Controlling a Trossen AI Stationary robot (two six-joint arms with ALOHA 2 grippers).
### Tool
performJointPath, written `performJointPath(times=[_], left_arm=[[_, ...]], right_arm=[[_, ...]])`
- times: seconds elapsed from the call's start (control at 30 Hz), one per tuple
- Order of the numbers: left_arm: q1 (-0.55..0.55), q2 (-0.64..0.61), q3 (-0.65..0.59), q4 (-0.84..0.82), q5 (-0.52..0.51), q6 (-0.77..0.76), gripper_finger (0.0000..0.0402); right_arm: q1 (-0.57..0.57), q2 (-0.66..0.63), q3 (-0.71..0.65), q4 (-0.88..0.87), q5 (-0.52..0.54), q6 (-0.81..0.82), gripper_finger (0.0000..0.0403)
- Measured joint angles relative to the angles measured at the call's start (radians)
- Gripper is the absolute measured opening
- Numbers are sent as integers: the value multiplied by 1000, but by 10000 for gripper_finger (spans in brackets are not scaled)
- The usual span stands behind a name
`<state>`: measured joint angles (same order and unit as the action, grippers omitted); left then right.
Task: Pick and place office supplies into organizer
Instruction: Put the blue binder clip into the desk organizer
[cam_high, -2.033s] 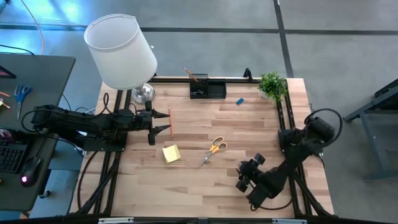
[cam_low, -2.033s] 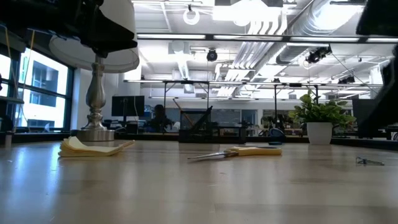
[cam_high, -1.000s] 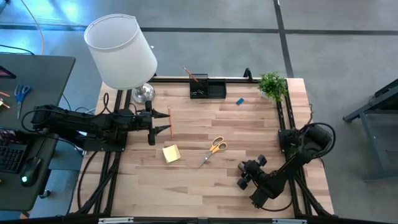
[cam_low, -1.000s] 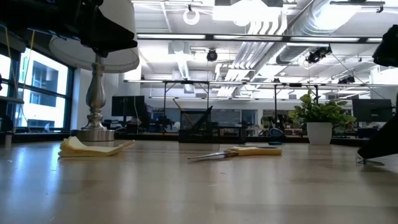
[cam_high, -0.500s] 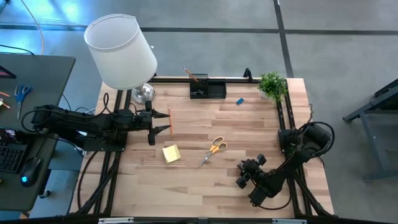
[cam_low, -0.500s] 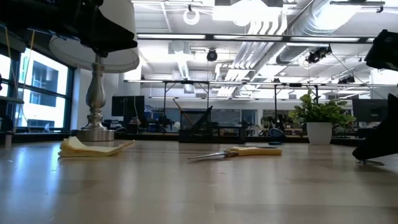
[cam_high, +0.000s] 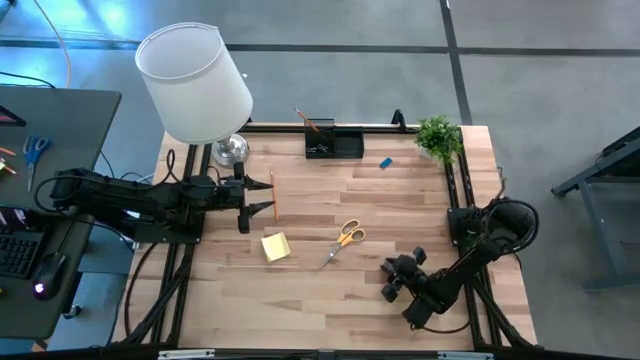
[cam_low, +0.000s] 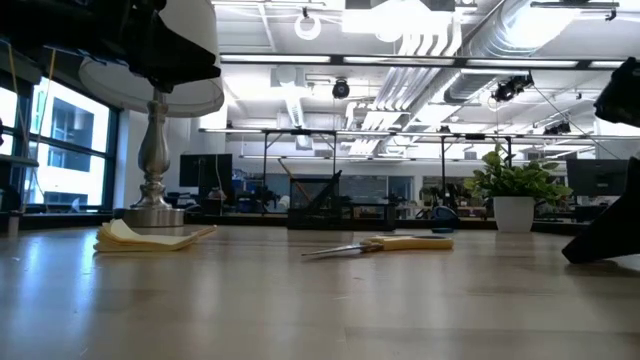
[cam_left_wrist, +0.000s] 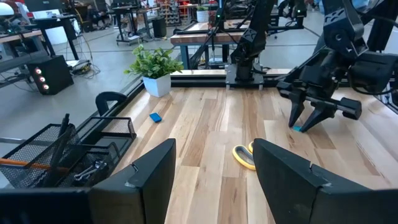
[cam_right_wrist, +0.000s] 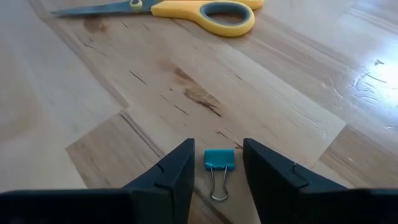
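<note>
A small teal binder clip (cam_right_wrist: 219, 158) lies flat on the wood near the table's right front, its wire handles (cam_right_wrist: 217, 185) pointing back at my right gripper (cam_right_wrist: 218, 148). That gripper is open and slants down, one finger on each side of the clip with a narrow gap to it. The orange-handled scissors (cam_high: 345, 240), yellow sticky-note pad (cam_high: 275, 246), orange pencil (cam_high: 272, 195) and blue eraser (cam_high: 385, 162) lie loose on the table. The black organizer (cam_high: 333, 143) stands at the far edge. My left gripper (cam_high: 247, 208) waits open at the left, above the table.
A lamp with a white shade (cam_high: 195, 85) stands at the far left corner, and a small green plant (cam_high: 437, 135) at the far right. Bare wood stretches between the scissors and the near edge. A dark side desk (cam_high: 40, 150) stands left of the table.
My right gripper has sunk a little toward the table over the binder clip. In the low view it now covers the clip's wire handles, which showed before. Its finger gap has narrowed.
</note>
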<state>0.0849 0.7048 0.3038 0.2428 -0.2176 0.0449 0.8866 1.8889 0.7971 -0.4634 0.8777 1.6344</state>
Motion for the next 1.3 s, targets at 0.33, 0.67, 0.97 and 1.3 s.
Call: performJointPath(times=[0.33,0.67,0.97,1.3], left_arm=[[0,0,0,0,0,-15,205],[0,0,0,0,0,-15,205],[0,0,0,0,0,-16,205],[0,0,0,0,0,-16,205]], right_arm=[[-2,2,21,-14,-29,-42,86],[-2,2,22,-19,-28,-46,51],[-4,6,99,-187,-80,-44,54],[-11,2,122,-244,-30,-35,52]])
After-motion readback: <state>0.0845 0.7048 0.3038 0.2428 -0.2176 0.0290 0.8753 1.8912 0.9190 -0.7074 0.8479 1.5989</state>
